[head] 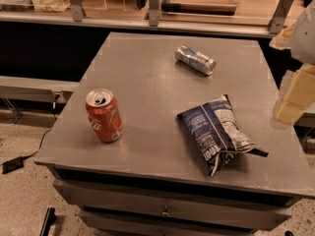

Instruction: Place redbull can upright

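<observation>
Camera view is filled mostly by a grey metal bench (147, 151) with drawers beneath. On its right half a dark blue and white snack bag (216, 134) is laid flat and crumpled. At the right edge of the frame, over the bench's right rim, the gripper (294, 98) is seen only in part, well apart from every item; whether it is spread or closed cannot be told. A red Coca-Cola can (104, 115) is stood upright near the left front. The redbull can (195, 59) is found lying on its side toward the far right of the bench, behind the bag and apart from it.

Being round and on its side, the redbull can could be nudged into a roll by an off-centre approach, perhaps toward the far edge. Being slim and tall, it is likely to topple if released tilted. The bag could be brushed by the arm on the way in.

Counted: one bench, one bag, two cans, one gripper.
</observation>
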Available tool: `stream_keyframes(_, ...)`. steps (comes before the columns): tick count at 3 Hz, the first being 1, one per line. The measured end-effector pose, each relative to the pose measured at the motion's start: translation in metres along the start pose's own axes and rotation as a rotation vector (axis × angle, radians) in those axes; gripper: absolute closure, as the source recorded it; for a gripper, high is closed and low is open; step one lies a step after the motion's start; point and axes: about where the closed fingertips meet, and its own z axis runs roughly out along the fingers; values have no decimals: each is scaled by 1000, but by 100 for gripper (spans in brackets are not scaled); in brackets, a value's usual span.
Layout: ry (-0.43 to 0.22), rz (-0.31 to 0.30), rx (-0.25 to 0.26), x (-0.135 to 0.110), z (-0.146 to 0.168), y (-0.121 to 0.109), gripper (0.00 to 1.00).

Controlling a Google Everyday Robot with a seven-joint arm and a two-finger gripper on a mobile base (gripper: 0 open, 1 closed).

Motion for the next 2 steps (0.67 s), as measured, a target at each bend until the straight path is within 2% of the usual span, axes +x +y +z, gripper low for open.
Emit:
stream_keyframes(1, -1, -1, 0, -1, 0, -1, 0)
stream_keyframes(2, -4, -33, -26, -34, 12, -39, 0)
